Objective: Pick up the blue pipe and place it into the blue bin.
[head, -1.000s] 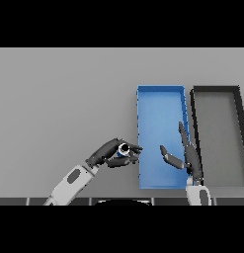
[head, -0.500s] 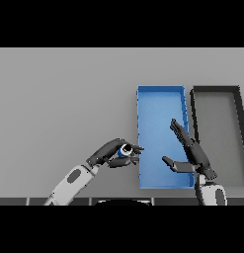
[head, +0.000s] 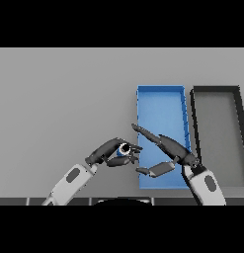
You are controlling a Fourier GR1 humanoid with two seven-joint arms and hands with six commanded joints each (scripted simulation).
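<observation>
Both hands near: left hand [head: 109, 153] pinches blue pipe [head: 124, 149]; right hand [head: 169, 148] outstretched.

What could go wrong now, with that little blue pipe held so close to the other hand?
The right hand reaches with straight fingers across the blue bin toward the left hand, so it might knock the blue pipe loose. The pipe is still left of the bin's edge, so a slip would probably drop it on the table.
</observation>
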